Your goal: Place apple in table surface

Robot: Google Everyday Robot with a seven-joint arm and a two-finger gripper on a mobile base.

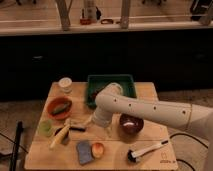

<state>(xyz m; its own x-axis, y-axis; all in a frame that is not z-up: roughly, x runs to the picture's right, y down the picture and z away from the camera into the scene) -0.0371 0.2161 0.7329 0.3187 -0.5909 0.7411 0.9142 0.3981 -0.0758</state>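
The apple (pixel 98 148), small and yellow-orange with a red blush, rests on the tan wooden table surface (pixel 52 158) near its front edge, touching a grey-blue sponge (pixel 84 151). My white arm reaches in from the right and bends over the table's middle. My gripper (pixel 106 131) hangs below the wrist, a little above and right of the apple, between it and the dark bowl (pixel 131 123). The gripper is apart from the apple.
A green tray (pixel 111 85) stands at the back. An orange bowl (pixel 59 107), a white cup (pixel 65 84), a green cup (pixel 45 128) and a banana (pixel 60 136) are on the left. A white-handled brush (pixel 147 150) lies front right.
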